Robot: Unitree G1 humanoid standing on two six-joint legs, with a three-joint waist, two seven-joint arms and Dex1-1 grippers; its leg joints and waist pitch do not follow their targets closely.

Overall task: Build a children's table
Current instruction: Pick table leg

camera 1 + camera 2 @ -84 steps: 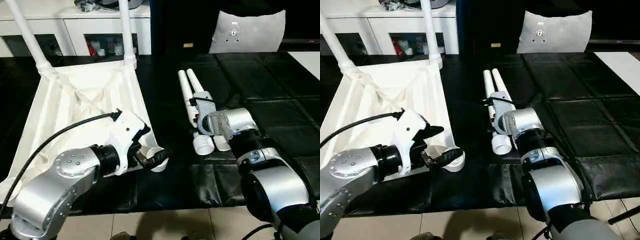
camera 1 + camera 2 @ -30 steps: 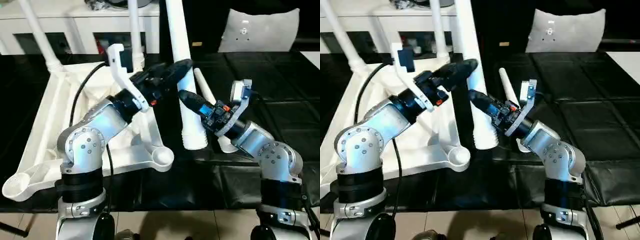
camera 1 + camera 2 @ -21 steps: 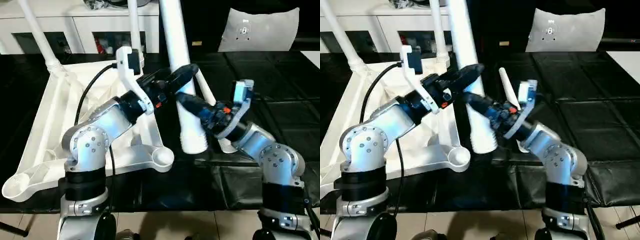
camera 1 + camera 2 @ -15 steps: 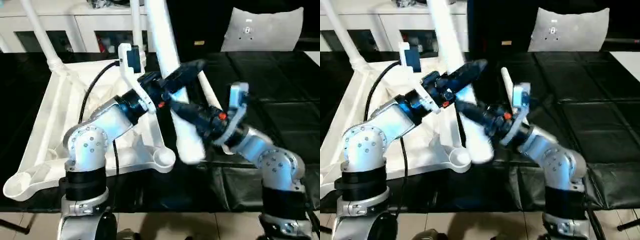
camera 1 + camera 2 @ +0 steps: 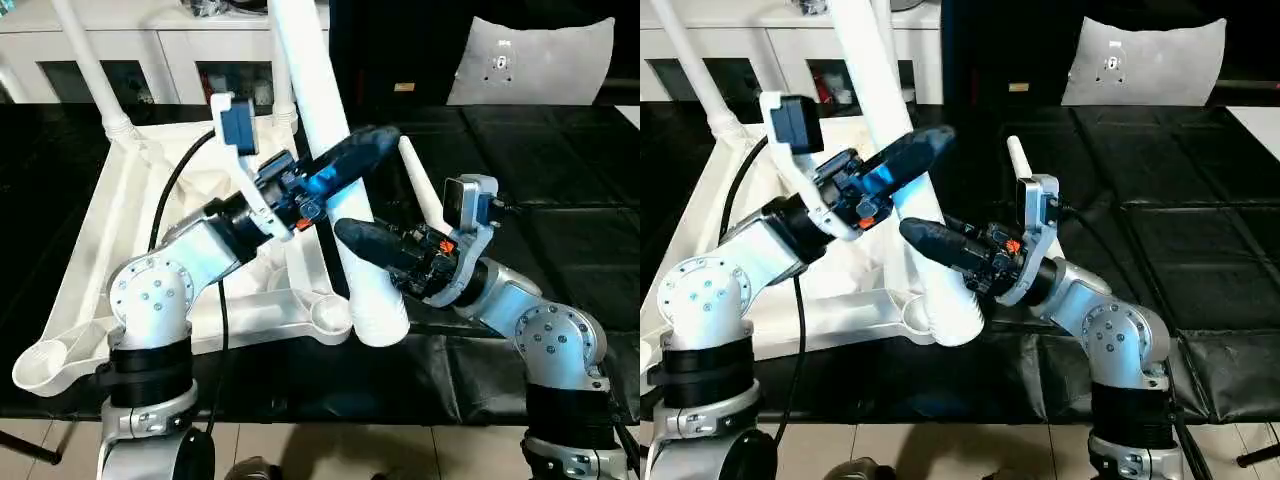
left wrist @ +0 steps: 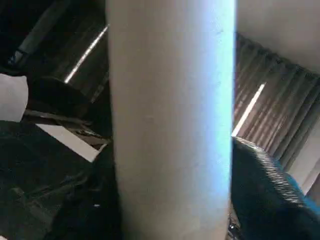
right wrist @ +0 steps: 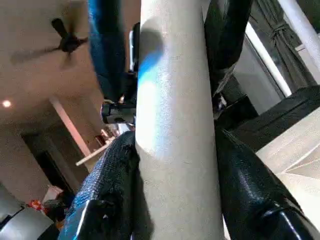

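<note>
Both arms meet over the black tabletop (image 5: 560,180) on one white leg (image 5: 330,170). The leg stands steeply, tilted, upper end out of frame toward 12 o'clock, flared end (image 5: 378,318) low, just beside the near corner socket (image 5: 330,318) of the inverted table top (image 5: 130,230); contact with the socket cannot be told.

Right gripper (image 5: 375,243): jaws about half open and closed around the leg's lower shaft, one black finger on each side, clear in the right wrist view (image 7: 175,150).

Left gripper (image 5: 345,160): at the leg higher up, one dark finger crossing in front of the shaft. The left wrist view has the shaft (image 6: 170,125) close between the jaws; whether they clamp it cannot be told.

Table top lies ribbed side up at 9 o'clock from the grippers. Two legs stand fitted in its far corners (image 5: 95,70) (image 5: 285,100). A fourth leg (image 5: 420,190) lies on the tabletop behind the right gripper.

At 1 o'clock, far edge, a white sheet-like item (image 5: 530,60). White cabinet (image 5: 150,50) at 11 o'clock. No legible writing or brand marks.
</note>
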